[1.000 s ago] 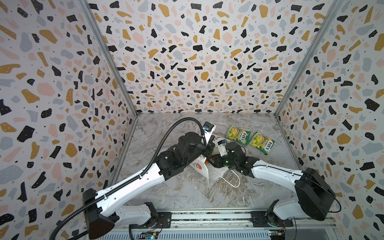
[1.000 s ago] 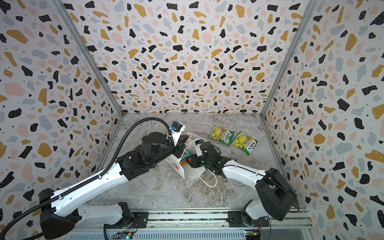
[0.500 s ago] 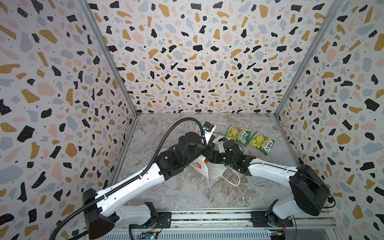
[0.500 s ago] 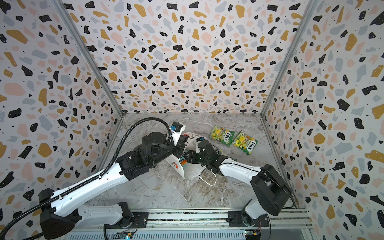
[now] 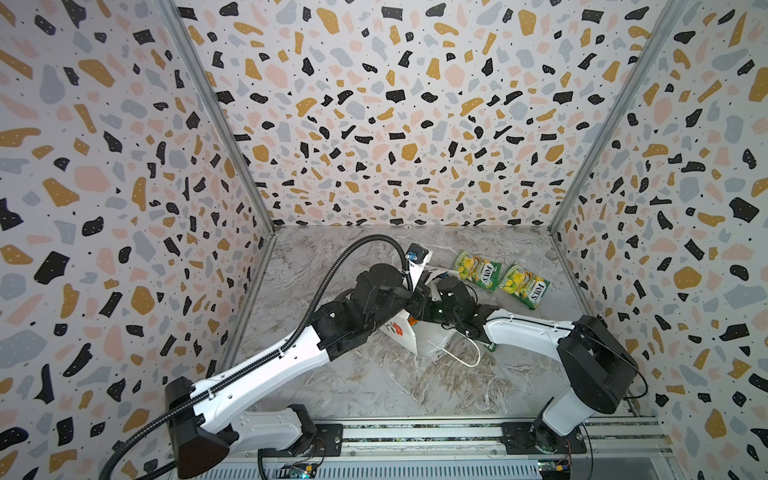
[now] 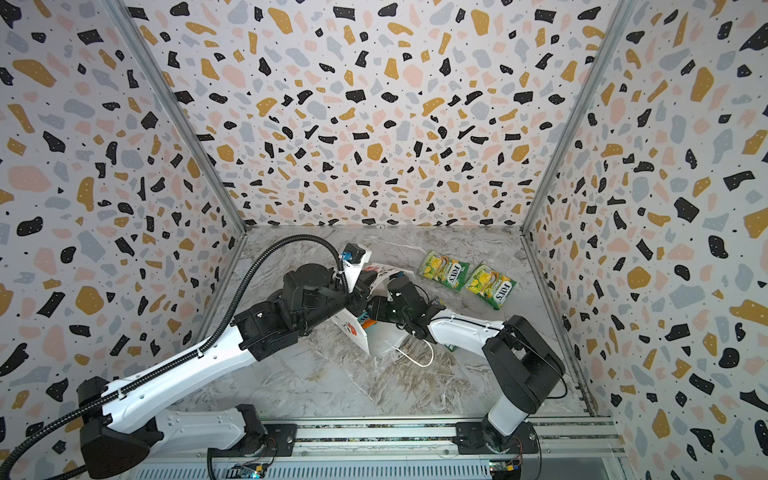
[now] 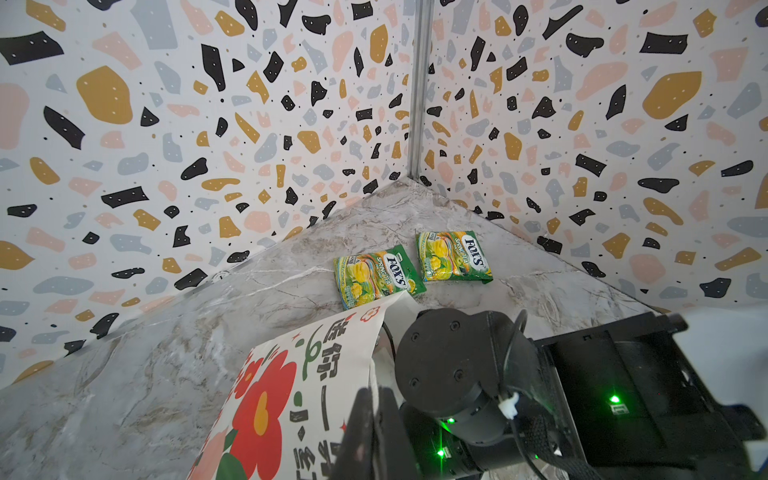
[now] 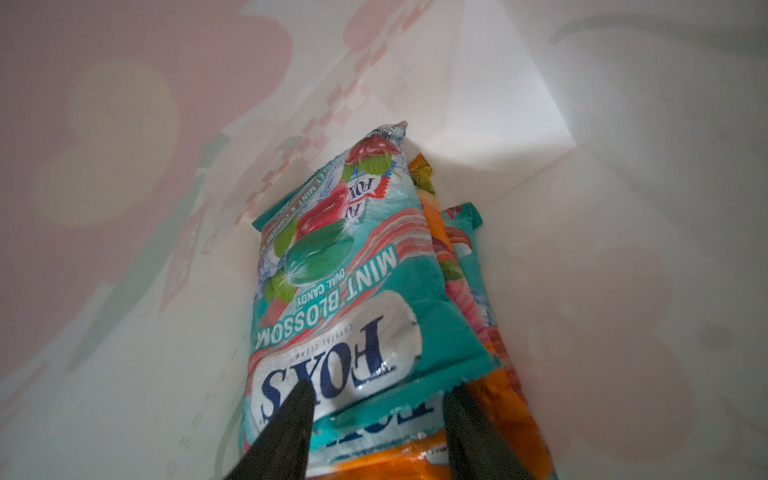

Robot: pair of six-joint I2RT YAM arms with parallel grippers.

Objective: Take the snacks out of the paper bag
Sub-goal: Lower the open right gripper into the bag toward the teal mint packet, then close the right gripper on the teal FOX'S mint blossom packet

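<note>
My right gripper [image 8: 378, 390] sits spread inside the paper bag [image 8: 561, 104], teal pouch [image 8: 353, 291] at its tips. My left gripper [image 7: 368, 401] pinches the bag's rim.

- Left arm [image 5: 270, 361] reaches forward toward the middle, left fingers [image 7: 365, 432] pressed together.
- Right arm [image 5: 523, 332] stretches low toward it, right fingers [image 8: 291, 428] held apart.

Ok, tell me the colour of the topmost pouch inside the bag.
Topmost pouch: teal with pink, clearest in right wrist view.
</note>
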